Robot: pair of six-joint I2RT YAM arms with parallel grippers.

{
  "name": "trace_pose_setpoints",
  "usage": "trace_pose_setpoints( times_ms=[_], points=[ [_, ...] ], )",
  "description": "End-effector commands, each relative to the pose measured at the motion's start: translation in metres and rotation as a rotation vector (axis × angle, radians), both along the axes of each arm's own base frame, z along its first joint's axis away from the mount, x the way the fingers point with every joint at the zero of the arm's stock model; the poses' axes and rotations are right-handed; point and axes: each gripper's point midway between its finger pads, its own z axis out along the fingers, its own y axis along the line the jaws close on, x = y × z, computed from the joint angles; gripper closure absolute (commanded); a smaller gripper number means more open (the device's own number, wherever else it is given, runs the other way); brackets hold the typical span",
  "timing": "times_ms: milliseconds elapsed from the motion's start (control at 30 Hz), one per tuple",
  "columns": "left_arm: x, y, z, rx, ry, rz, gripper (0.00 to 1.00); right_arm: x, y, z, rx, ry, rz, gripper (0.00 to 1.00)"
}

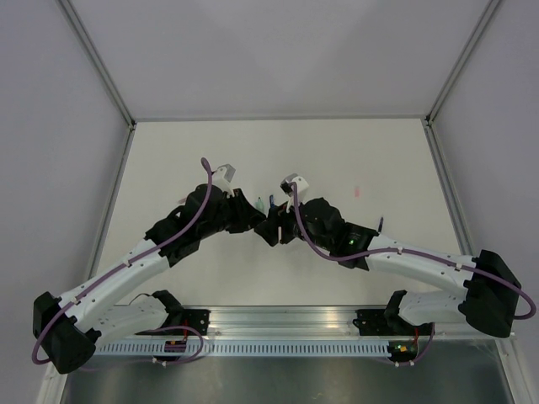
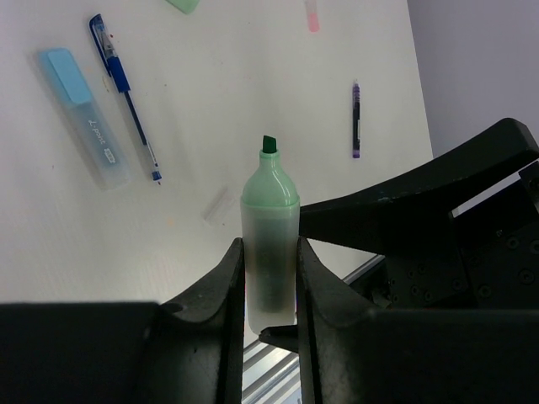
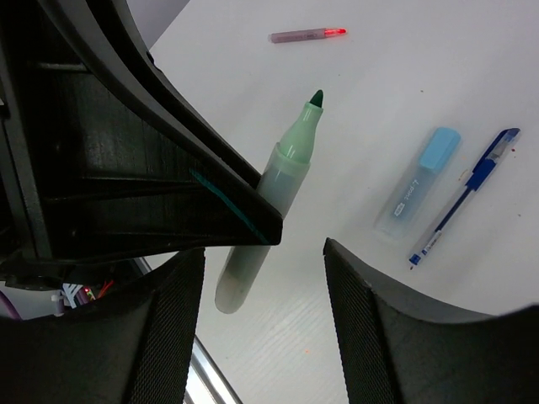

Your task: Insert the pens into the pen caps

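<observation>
Left gripper: my left gripper [image 2: 269, 251] is closed narrow on the green marker [image 2: 269, 202], with a finger against each side of the barrel.
Green marker: it has no cap and stands upright between those fingers, dark chisel tip uppermost, off the table [image 1: 210, 151].
Right gripper: my right gripper [image 3: 263, 257] stands wide and holds nothing. I see the marker's tail end between its fingers, touching neither.
Overhead: I see both grippers nose to nose above the middle of the table.
Clear cap: a small see-through tube [image 2: 217, 204] lies flat just beyond the marker.
Blue pen: the blue pen [image 2: 126, 97] lies flat further out, cap on.
Light blue highlighter: the light blue highlighter [image 2: 82, 118] lies just beside the blue pen, nearly parallel and not touching it.
Purple pen: the purple pen [image 2: 356, 118] lies alone, well apart from the others.
Far edge: a mint green piece [image 2: 181, 4] and a pink piece [image 2: 313, 15] are cut off by the frame; I cannot tell what they are.
</observation>
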Motion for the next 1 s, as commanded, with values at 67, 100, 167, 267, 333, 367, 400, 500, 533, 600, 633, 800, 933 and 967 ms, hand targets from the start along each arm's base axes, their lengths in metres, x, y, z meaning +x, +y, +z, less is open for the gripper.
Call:
trace_pose_setpoints(
  times_ms=[67, 100, 167, 267, 333, 367, 400, 500, 533, 600, 633, 800, 933, 967],
  points=[
    [0.0, -0.007, 0.014, -0.059, -0.015, -0.009, 0.98, 0.005, 0.015, 0.016, 0.025, -0.029, 0.0, 0.38],
    [0.001, -0.007, 0.014, -0.06, -0.016, -0.006, 0.98, 0.005, 0.016, 0.016, 0.022, -0.031, -0.004, 0.4],
    [0.001, -0.007, 0.013, -0.06, -0.018, -0.001, 0.98, 0.006, 0.016, 0.014, 0.019, -0.023, -0.013, 0.43],
    [0.001, -0.008, 0.012, -0.064, -0.015, -0.006, 0.98, 0.007, 0.015, 0.011, 0.014, -0.014, -0.026, 0.47],
    [0.001, -0.009, 0.012, -0.065, -0.015, -0.009, 0.98, 0.008, 0.014, 0.011, 0.016, -0.012, -0.035, 0.49],
    [0.001, -0.01, 0.011, -0.067, -0.013, -0.011, 0.98, 0.008, 0.014, 0.011, 0.016, -0.012, -0.034, 0.51],
    [0.0, -0.011, 0.012, -0.076, -0.012, -0.021, 0.98, 0.007, 0.015, 0.012, 0.017, -0.008, -0.033, 0.56],
    [-0.002, -0.015, 0.015, -0.092, -0.016, -0.041, 0.98, 0.006, 0.014, 0.014, 0.023, -0.004, -0.029, 0.71],
    [-0.002, -0.015, 0.016, -0.095, -0.017, -0.045, 0.98, 0.005, 0.014, 0.014, 0.024, -0.002, -0.025, 0.75],
    [-0.004, -0.017, 0.021, -0.104, -0.034, -0.065, 0.91, 0.004, 0.012, 0.014, 0.029, 0.005, -0.029, 0.91],
    [-0.005, -0.017, 0.024, -0.11, -0.042, -0.074, 0.84, 0.004, 0.011, 0.015, 0.032, 0.005, -0.034, 0.99],
    [-0.012, -0.018, 0.042, -0.106, -0.079, -0.128, 0.31, 0.011, -0.006, 0.018, 0.033, 0.017, -0.137, 1.0],
    [-0.019, -0.017, 0.053, -0.081, -0.105, -0.181, 0.22, 0.018, -0.035, 0.012, -0.019, 0.053, -0.228, 1.0],
    [-0.021, -0.017, 0.054, -0.08, -0.109, -0.193, 0.21, 0.02, -0.043, 0.015, -0.021, 0.053, -0.245, 1.0]
  ],
)
